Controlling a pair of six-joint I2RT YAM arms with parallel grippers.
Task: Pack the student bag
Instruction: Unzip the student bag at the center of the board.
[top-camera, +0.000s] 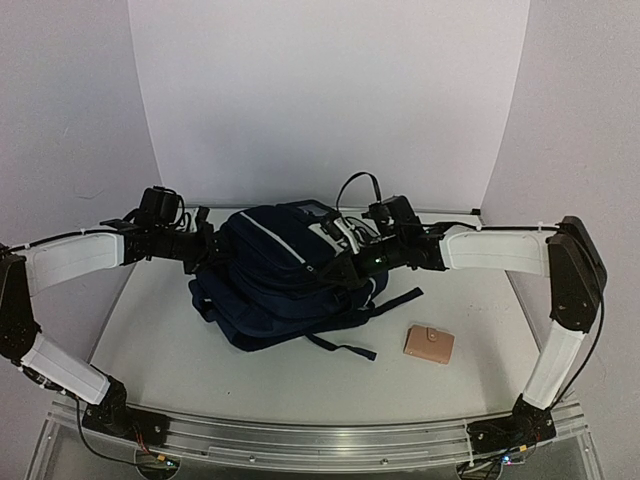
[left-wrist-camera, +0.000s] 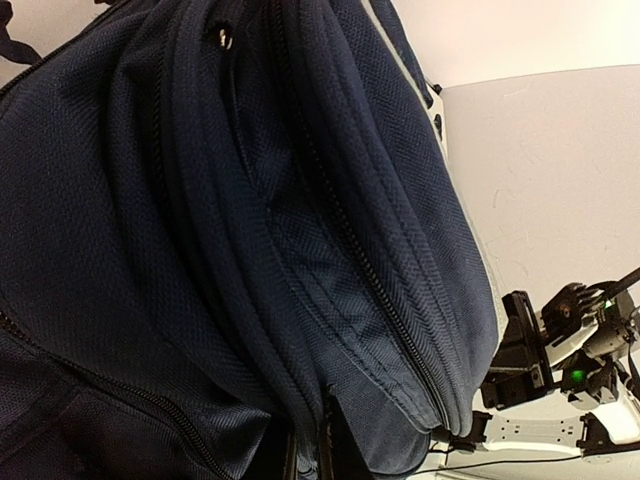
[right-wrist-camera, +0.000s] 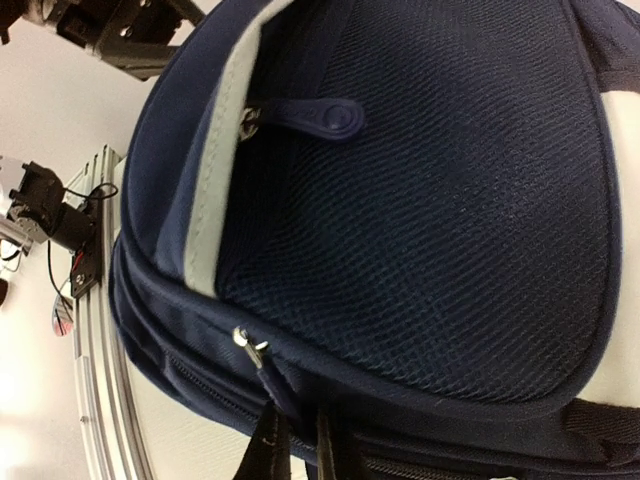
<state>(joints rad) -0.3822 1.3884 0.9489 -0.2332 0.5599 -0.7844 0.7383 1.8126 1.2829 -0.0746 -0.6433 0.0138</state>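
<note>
The student bag (top-camera: 285, 275) is seen lying on its side in the middle of the pale table (top-camera: 180, 350), between the two arms. It is made of coarse, woven navy fabric and is bulged into a rounded, domed shape, with thin white piping curved across its upper face. In the left wrist view, long parallel zip tracks and stitched seams are seen running down its ribbed side panels. In the right wrist view, a pocket of open navy mesh is bordered by a smooth grey band, and a flat, rounded rubbery tab (right-wrist-camera: 315, 115) is laid across its top.

The left gripper (left-wrist-camera: 312, 440) is pressed against the bag's left end with its jaws closed; whether any fabric is pinched cannot be told. The right gripper (right-wrist-camera: 295, 440) is closed on the dark zipper pull (right-wrist-camera: 272, 385), which hangs from a small metal slider (right-wrist-camera: 248, 345) on the bag's right side.

A small tan leather-like wallet (top-camera: 429, 343), rectangular with a snap flap, is set on the table near the bag's trailing strap (top-camera: 345, 347), apart from it.
</note>
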